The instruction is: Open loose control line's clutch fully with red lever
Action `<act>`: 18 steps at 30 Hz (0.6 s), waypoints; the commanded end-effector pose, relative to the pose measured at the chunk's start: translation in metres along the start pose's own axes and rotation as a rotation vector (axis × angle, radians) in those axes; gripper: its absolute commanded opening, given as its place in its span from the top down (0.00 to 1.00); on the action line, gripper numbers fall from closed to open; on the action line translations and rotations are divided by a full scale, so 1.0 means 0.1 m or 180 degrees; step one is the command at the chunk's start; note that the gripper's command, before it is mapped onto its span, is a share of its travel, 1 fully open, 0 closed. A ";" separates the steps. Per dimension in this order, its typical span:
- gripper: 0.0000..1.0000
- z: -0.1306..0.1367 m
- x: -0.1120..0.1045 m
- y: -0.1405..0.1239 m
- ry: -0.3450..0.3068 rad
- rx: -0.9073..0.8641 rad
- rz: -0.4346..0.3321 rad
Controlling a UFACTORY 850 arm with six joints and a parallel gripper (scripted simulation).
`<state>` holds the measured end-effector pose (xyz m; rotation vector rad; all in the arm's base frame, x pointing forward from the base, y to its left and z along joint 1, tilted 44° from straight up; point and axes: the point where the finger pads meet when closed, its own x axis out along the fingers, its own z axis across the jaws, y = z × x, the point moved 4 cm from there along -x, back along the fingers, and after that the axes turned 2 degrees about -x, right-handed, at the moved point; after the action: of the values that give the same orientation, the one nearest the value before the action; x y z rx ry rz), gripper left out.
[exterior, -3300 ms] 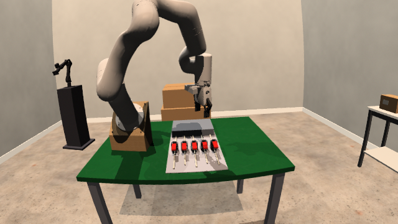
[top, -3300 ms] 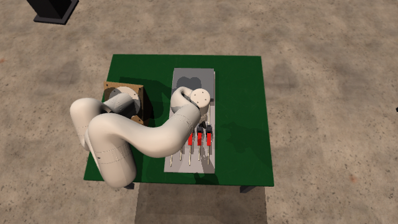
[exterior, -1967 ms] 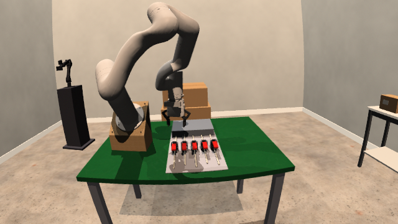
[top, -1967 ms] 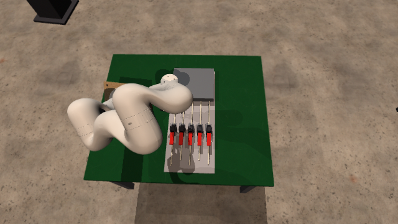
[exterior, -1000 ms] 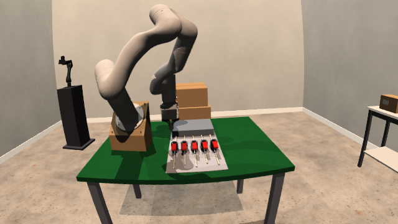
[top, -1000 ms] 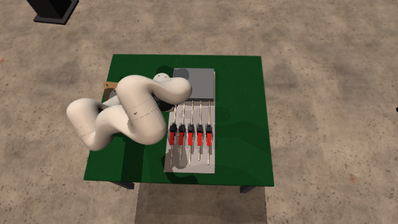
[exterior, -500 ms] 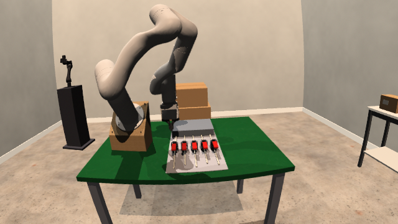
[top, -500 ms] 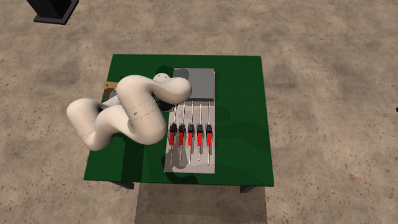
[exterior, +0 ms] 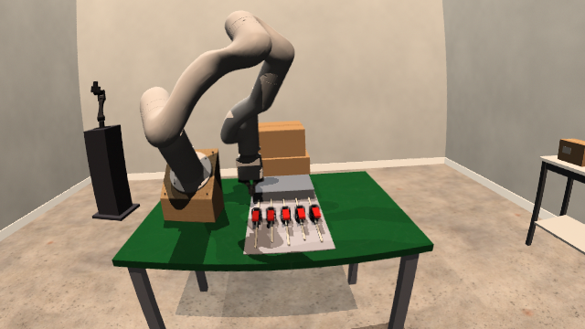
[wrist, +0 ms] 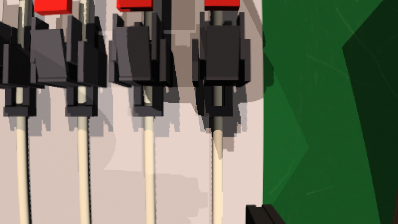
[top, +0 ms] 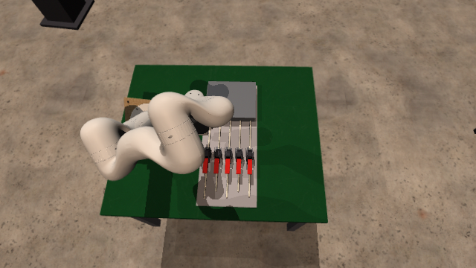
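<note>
1. On the green surface [top: 290,112], five control lines run from the grey console [top: 238,98] across a pale board [top: 253,201], each passing through a black clutch with a red lever.
2. My claw [exterior: 249,183] hangs at the console's near-left corner, over the stretch of the leftmost line [exterior: 256,201] between console and clutch. Its fingers are fully together with nothing between them. Whether the tips touch that line I cannot tell; the arm hides the spot from above.
3. The wrist view shows four lines and their clutches; the line nearest the board's edge [wrist: 216,170] lies closest to a dark corner of my claw at the bottom of that view.
4. Progress, my judgement: early. All five red levers, from the leftmost lever [top: 205,164] to the far one [top: 250,166], lie flat in a matching row, so no clutch looks opened.
5. Left to do: test the lines for slack one by one, pick out the loose one, then throw its lever fully so it stays open.
6. Writing: none readable on console, board, levers or the cardboard boxes [exterior: 281,137] behind.
</note>
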<state>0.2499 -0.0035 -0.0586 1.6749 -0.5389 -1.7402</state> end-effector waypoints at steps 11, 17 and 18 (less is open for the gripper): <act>1.00 -0.01 0.53 -0.01 0.0007 0.0002 -0.0002; 1.00 -0.01 0.66 -0.01 0.0007 0.0002 -0.0002; 1.00 -0.01 0.67 -0.01 0.0007 0.0002 -0.0002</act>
<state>0.2516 -0.0444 -0.1020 1.6748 -0.5391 -1.7406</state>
